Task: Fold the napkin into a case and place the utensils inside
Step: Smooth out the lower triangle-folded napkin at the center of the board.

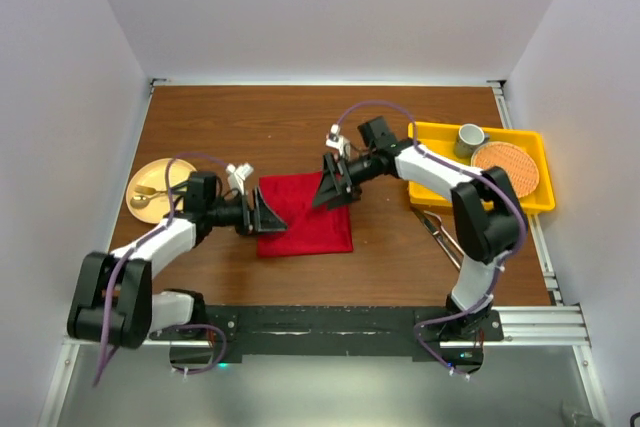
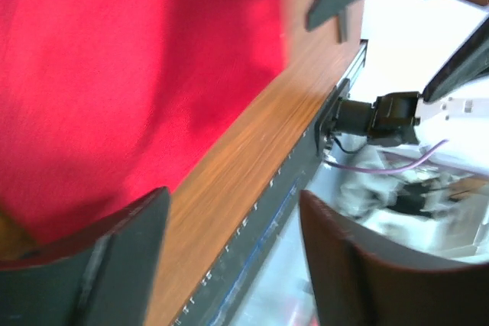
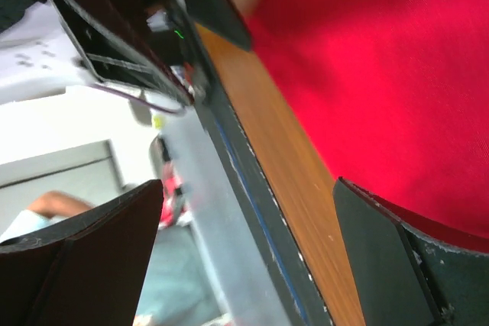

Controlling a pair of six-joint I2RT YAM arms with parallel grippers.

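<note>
Napkin (image 1: 303, 215) lies flat mid-table, btwn both arms. L gripper (image 1: 262, 215) at its left edge, jaws apart, nothing held. R gripper (image 1: 335, 184) over the far-right corner, jaws wide, empty.

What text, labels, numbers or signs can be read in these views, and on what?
None: no readable text in any of the three views.
The red napkin, yellow tray, cup, orange mat, yellow plate and table show no print, label or number.
The backgrounds of both wrist views are blurred; nothing there reads as lettering.
</note>
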